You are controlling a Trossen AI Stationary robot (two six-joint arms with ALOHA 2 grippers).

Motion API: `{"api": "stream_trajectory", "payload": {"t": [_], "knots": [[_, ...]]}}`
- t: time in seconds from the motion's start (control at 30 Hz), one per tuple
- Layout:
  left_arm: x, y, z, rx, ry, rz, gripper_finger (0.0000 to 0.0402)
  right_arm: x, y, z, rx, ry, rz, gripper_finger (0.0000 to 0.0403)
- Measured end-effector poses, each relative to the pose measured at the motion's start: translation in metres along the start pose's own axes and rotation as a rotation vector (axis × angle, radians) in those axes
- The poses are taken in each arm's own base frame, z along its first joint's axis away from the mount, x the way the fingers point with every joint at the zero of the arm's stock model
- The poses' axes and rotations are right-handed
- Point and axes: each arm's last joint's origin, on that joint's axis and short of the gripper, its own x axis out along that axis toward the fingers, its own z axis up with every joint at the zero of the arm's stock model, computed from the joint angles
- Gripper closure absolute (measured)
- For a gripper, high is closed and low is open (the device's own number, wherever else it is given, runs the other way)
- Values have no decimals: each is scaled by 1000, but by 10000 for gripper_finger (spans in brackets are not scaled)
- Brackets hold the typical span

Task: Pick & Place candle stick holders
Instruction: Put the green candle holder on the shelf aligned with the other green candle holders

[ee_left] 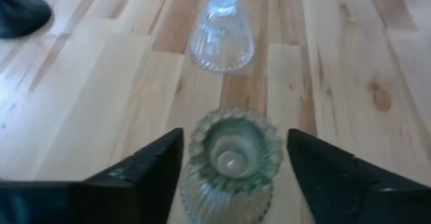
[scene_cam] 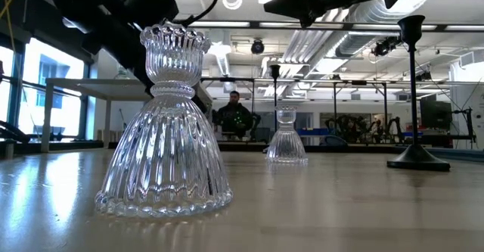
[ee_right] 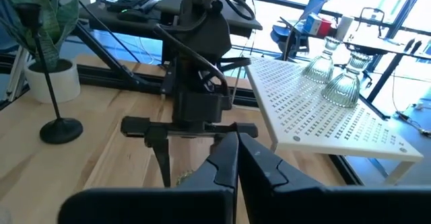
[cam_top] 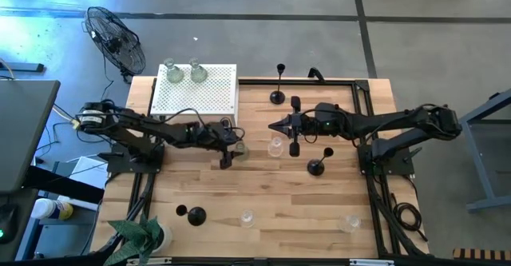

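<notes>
Left wrist view alone shows the left gripper [ee_left: 232,173] spread wide, a green-tinted glass holder [ee_left: 232,163] standing free between its fingers mid-table, a second glass holder [ee_left: 222,32] beyond; overhead, the right gripper [cam_top: 275,126] hovers clenched empty, a black holder [cam_top: 278,86] farther back.

Honestly can't make out any writing anywhere, no labels, brand names, numbers or signs on anything in these shots, near or far, in any of the four views.
</notes>
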Motion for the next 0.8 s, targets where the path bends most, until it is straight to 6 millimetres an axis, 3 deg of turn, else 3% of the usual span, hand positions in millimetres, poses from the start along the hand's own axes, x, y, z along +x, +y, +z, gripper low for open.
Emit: {"api": "stream_trajectory", "payload": {"t": [0.17,0.47,0.6,0.8], "knots": [[0,-4,2,21,-26,-7,231,0,0,0,0,-1,0,401],[-3,-4,6,17,-26,-19,227,0,0,0,0,0,0,402],[-17,-4,31,12,-46,-15,215,0,0,0,0,0,0,401],[-52,-4,84,43,-100,-11,232,0,0,0,0,0,-1,401]]}}
